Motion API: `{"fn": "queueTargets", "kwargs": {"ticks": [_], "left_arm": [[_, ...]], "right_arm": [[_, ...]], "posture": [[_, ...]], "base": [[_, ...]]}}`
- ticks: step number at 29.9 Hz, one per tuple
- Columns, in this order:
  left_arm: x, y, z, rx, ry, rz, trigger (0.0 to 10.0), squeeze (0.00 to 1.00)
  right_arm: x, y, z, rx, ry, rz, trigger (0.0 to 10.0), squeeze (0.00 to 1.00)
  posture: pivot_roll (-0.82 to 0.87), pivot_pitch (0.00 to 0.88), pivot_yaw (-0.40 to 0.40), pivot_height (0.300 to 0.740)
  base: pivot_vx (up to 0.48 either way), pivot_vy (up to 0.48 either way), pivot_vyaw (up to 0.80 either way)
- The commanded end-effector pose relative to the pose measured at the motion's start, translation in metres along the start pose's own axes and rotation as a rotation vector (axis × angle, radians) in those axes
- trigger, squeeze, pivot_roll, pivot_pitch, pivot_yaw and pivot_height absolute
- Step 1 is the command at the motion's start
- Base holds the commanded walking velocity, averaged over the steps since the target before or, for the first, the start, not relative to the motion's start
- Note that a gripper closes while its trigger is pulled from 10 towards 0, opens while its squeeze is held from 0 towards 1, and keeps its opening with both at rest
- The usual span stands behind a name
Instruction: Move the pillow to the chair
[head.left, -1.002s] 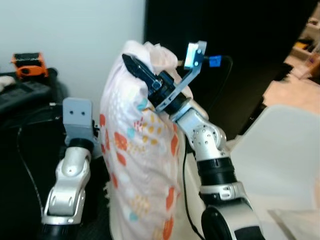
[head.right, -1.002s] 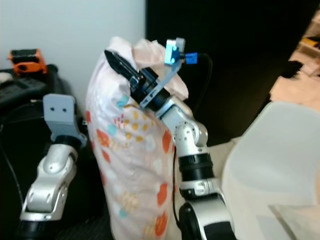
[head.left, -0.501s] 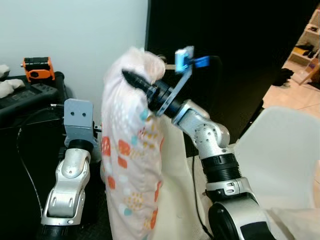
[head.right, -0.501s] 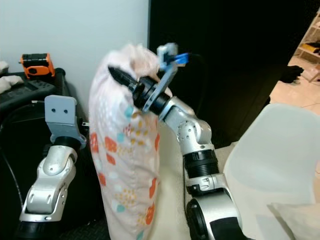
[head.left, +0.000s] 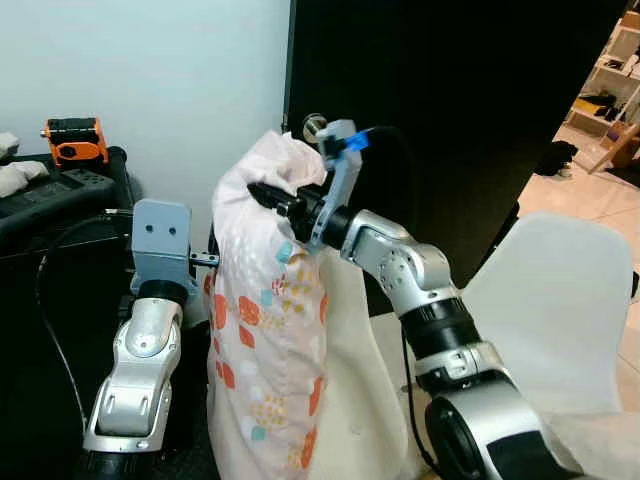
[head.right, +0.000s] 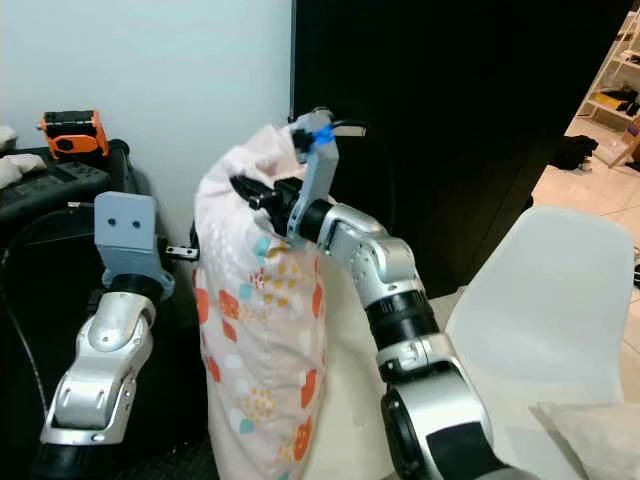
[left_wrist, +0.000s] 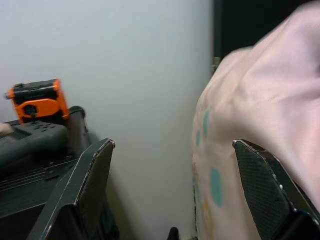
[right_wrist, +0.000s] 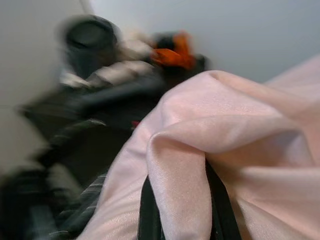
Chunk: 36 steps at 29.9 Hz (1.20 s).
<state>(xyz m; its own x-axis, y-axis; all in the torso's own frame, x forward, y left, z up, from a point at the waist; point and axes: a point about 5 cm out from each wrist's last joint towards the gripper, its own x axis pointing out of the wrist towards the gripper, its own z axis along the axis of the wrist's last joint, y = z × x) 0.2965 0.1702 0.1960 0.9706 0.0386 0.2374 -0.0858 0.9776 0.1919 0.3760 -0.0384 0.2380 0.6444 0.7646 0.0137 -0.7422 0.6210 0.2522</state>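
Over the last second the right tool has dropped lower and swung left, pinching a fold of the pale pink pillow with orange and teal spots. The pillow hangs left of the white plastic chair, still undelivered. The left tool gapes wide, one finger against the pillow.

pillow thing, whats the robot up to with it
The right gripper is pinching the top of a pink patterned pillow, which hangs upright off the floor. The left gripper is open beside the pillow, one finger against its fabric. The white chair stands to the robot's right; the pillow is not on it yet.
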Motion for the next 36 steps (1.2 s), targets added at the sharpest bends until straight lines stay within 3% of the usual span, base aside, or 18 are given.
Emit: {"fn": "queueTargets", "kwargs": {"ticks": [1, 6, 9, 17, 20, 23, 27, 29, 30, 34, 36], "left_arm": [[-0.001, -0.002, -0.001, 0.008, 0.010, -0.013, 10.0, 0.00], [-0.004, -0.004, -0.003, -0.011, 0.023, -0.027, 10.0, 0.00], [-0.006, -0.004, -0.006, -0.020, 0.033, -0.035, 10.0, 0.00], [-0.014, 0.002, -0.015, -0.088, 0.086, -0.021, 10.0, 0.00], [-0.024, 0.011, -0.029, -0.184, 0.159, 0.013, 10.0, 0.00], [-0.028, 0.012, -0.035, -0.210, 0.182, 0.021, 10.0, 0.00], [-0.039, 0.015, -0.053, -0.411, 0.210, 0.055, 10.0, 0.00], [-0.040, 0.015, -0.054, -0.443, 0.209, 0.057, 10.0, 0.00], [-0.043, 0.016, -0.061, -0.538, 0.215, 0.066, 10.0, 0.00], [-0.046, 0.017, -0.068, -0.600, 0.237, 0.080, 10.0, 0.00], [-0.053, 0.018, -0.081, -0.658, 0.283, 0.108, 10.0, 0.00]], "right_arm": [[-0.003, -0.009, -0.002, -0.018, 0.020, -0.062, 10.0, 0.00], [-0.017, -0.042, -0.001, -0.110, 0.086, -0.264, 10.0, 0.00], [-0.024, -0.053, -0.001, -0.173, 0.123, -0.326, 10.0, 0.00], [-0.033, -0.068, -0.003, -0.242, 0.174, -0.400, 10.0, 0.00], [-0.036, -0.072, -0.005, -0.274, 0.206, -0.393, 10.0, 0.00], [-0.038, -0.073, -0.005, -0.299, 0.221, -0.390, 10.0, 0.00], [-0.044, -0.079, -0.002, -0.368, 0.247, -0.399, 10.0, 0.00], [-0.045, -0.081, -0.001, -0.375, 0.248, -0.404, 10.0, 0.00], [-0.047, -0.082, 0.001, -0.378, 0.245, -0.408, 10.0, 0.00], [-0.049, -0.084, 0.003, -0.382, 0.243, -0.414, 10.0, 0.00], [-0.051, -0.087, 0.008, -0.387, 0.237, -0.428, 10.0, 0.00]], "posture": [[0.04, 0.000, -0.106, 0.665], [0.03, 0.000, -0.107, 0.645], [0.03, 0.000, -0.107, 0.635], [0.04, 0.000, -0.109, 0.615], [0.04, 0.000, -0.107, 0.600], [0.04, 0.000, -0.104, 0.595], [0.03, 0.000, -0.103, 0.570], [0.03, 0.000, -0.103, 0.565], [0.03, 0.000, -0.102, 0.555], [0.02, 0.000, -0.103, 0.545], [0.02, 0.000, -0.105, 0.535]], "base": [[0.000, 0.000, 0.00], [0.000, 0.000, 0.00], [0.000, 0.000, 0.00], [0.000, 0.000, 0.00], [0.000, 0.000, 0.00], [0.000, 0.000, 0.00], [0.000, 0.000, 0.00], [0.000, 0.000, 0.00], [0.000, 0.000, 0.00], [0.000, 0.000, 0.00], [0.000, 0.000, 0.00]]}}
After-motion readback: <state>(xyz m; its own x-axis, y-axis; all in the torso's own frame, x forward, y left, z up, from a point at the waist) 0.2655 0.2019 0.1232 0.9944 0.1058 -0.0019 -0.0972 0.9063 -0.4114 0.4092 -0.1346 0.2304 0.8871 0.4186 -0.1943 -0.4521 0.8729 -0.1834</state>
